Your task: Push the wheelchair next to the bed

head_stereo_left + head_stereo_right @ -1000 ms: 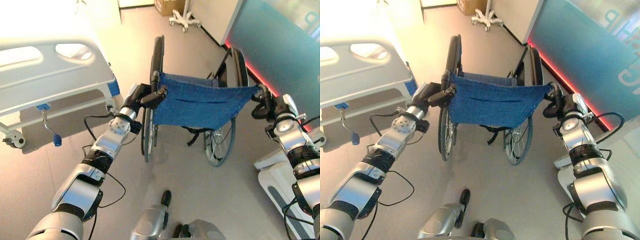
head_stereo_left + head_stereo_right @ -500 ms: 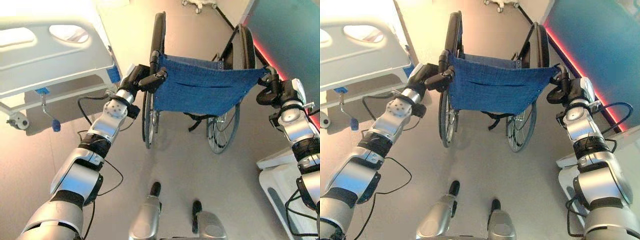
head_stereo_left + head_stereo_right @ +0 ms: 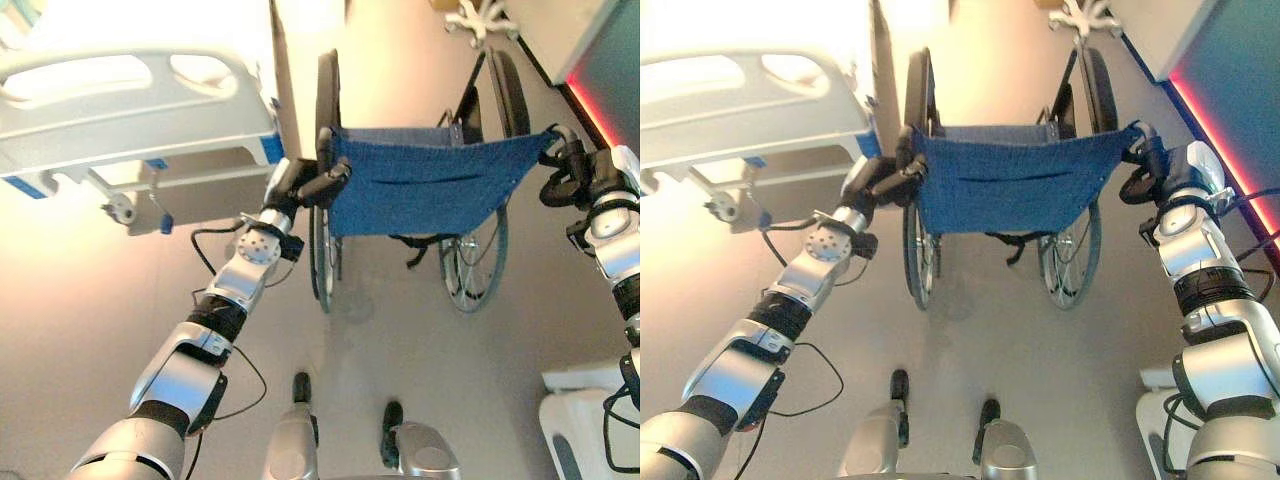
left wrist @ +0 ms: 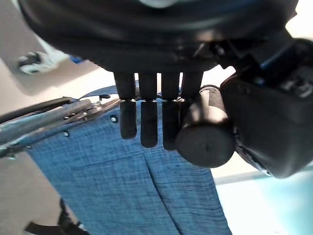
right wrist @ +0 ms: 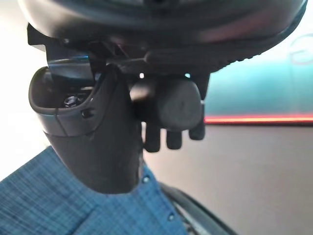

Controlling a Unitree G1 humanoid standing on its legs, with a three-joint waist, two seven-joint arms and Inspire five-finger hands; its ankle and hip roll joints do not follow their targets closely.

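Wheelchair (image 3: 420,190): centre, just right of bed (image 3: 130,110).
Left hand (image 3: 300,185): curled round left push handle (image 4: 203,139).
Right hand (image 3: 575,175): curled round right handle (image 5: 173,105).

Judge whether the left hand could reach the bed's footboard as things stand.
Probably, once it lets go: the left hand is curled round the wheelchair push handle; the footboard lies just beyond, with nothing between them.

A white star-shaped wheeled stand base (image 3: 482,17) stands on the pale grey floor (image 3: 400,340). Beside the base runs a teal wall panel (image 3: 1240,70) with a glowing red strip (image 3: 1225,150) along its foot. Well away from the base, a white moulded plastic piece (image 3: 590,425) lies on the floor.
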